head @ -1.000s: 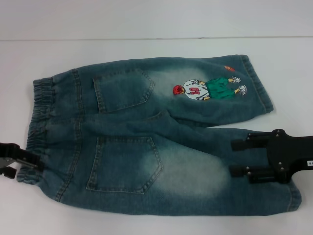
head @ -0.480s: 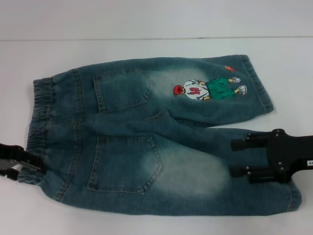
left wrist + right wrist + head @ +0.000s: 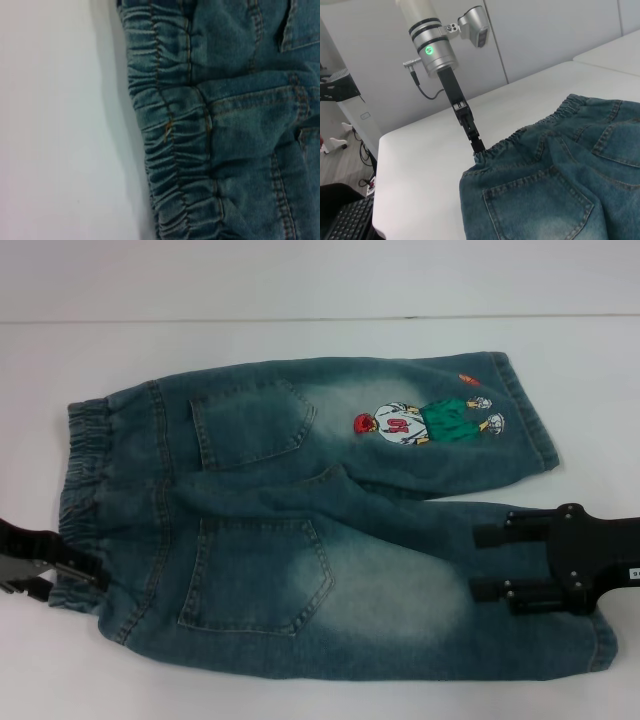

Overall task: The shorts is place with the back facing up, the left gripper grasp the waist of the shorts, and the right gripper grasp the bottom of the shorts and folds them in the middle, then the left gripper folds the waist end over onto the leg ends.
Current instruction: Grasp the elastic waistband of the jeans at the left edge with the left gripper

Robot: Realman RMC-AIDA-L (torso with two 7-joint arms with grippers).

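Left gripper (image 3: 70, 578) sits at the lower left of the head view, at the near corner of the waist end (image 3: 82, 480). You can see its black fingers touching the crinkled elastic, but whether they are clamped on the cloth or merely against it cannot be told; the right wrist view shows the tip meeting the band edge without settling it. Its arm comes in low from the left edge of the frame, and in the right wrist view it drops steeply from a silver cylinder to the waistband.

Right gripper (image 3: 485, 562) lies at the lower right of the head view, flat over the near leg, its 2 fingers (image 3: 500, 535) apart and pointing toward frame left. Both fingers hover above the denim; nothing is held between them. Its body extends off the right edge, just inboard of the near hem.

You will find the shorts (image 3: 300, 530) spread flat on the white table (image 3: 300, 340), back up, 2 pockets showing, waist at frame left and the leg ends (image 3: 540, 430) at frame right, the embroidered figure (image 3: 425, 420) on the far leg.

Judgement: the left gripper is stationed at the near long edge and the right above the near leg, 1 per end, so that edge can be lifted evenly for the lengthwise fold. The right grasp is not made yet, the left one is uncertain, and the fold has not begun.
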